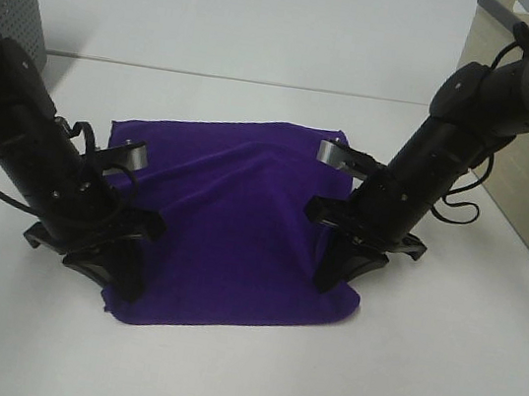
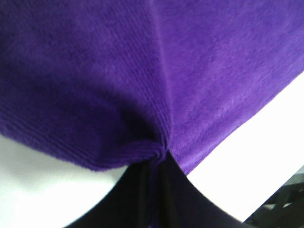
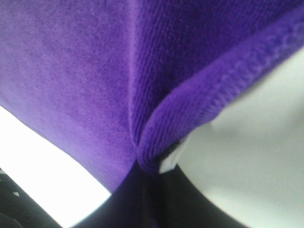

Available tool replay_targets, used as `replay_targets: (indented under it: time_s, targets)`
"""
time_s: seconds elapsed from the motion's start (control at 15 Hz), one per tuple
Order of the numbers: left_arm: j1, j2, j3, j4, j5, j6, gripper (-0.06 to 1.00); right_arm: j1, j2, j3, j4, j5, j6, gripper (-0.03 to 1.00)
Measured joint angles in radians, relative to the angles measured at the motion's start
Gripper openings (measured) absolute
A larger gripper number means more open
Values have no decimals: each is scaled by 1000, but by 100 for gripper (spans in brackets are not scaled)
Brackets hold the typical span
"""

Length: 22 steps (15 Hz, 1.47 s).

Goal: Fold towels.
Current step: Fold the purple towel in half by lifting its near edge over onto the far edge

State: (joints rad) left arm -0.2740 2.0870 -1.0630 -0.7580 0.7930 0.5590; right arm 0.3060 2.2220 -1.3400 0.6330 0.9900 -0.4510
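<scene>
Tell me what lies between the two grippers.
Only the purple towel, spanning from the left gripper to the right gripper; the high view shows it.

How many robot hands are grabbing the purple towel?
2. The left end effector pinches the purple towel at its left edge, near the front corner. The right end effector pinches the right edge, near the other front corner. None seems hidden.
</scene>
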Motion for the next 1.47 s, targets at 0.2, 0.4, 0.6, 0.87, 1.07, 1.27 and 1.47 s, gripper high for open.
replay_targets:
  time_s: [0.2, 0.4, 0.6, 0.87, 1.07, 1.27, 1.47]
  targets:
    - [0, -113, 7, 82, 41, 2, 0, 2, -109, 5, -14, 61, 52, 3]
    - [0, -266, 7, 112, 24, -33, 0, 2, -237, -6, -14, 62, 82, 3]
    - [16, -274, -23, 118, -96, -59, 0, 3, -201, -121, -19, -13, 82, 3]
    - [19, -232, -104, 137, -266, -41, 0, 3, -71, -353, -37, -87, 94, 3]
    - [19, -131, -186, 157, -329, -40, 0, 3, 10, -495, -61, -123, 118, 3]
    - [23, -31, -271, 185, -345, -40, 0, 3, 107, -576, -114, -154, 133, 3]
    - [45, 28, -321, 189, -352, -40, 0, 3, 179, -635, -118, -175, 134, 3]
